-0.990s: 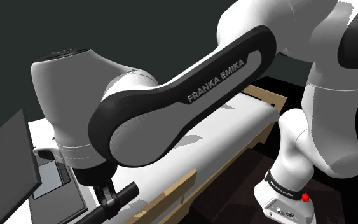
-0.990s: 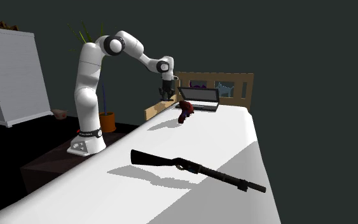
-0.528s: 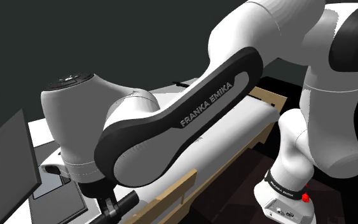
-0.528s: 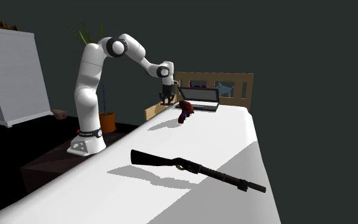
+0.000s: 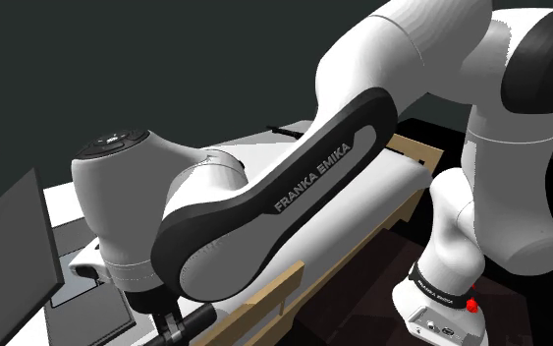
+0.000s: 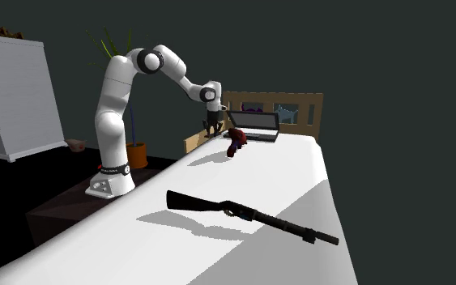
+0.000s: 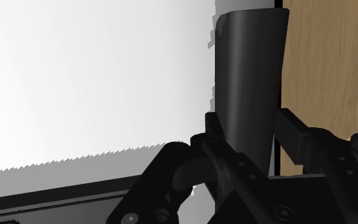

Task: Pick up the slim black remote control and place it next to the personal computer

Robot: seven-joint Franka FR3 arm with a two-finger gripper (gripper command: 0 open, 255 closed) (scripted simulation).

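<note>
My gripper (image 7: pixel 246 147) is shut on the slim black remote control (image 7: pixel 248 83), which sticks out past the fingertips over the white bed's edge, beside a wooden rail (image 7: pixel 327 63). In the shoulder view the gripper (image 5: pixel 179 325) hangs low under the arm's wrist, with the remote (image 5: pixel 203 316) pointing sideways from it. The open dark laptop (image 5: pixel 14 251) lies just to that view's left of the gripper. In the second exterior view the gripper (image 6: pixel 212 126) hovers above the bed near the laptop (image 6: pixel 253 125) at the headboard.
A dark red object (image 6: pixel 234 140) lies on the bed (image 6: pixel 250 174) close to the laptop. A long black shotgun (image 6: pixel 250 214) lies nearer that camera. A wooden headboard (image 6: pixel 299 105), a white dresser (image 6: pixel 11 97) and a potted plant (image 6: pixel 135 150) stand around the bed.
The arm has carried the held remote lower and closer to the laptop, towards the headboard. The grip has not changed.
</note>
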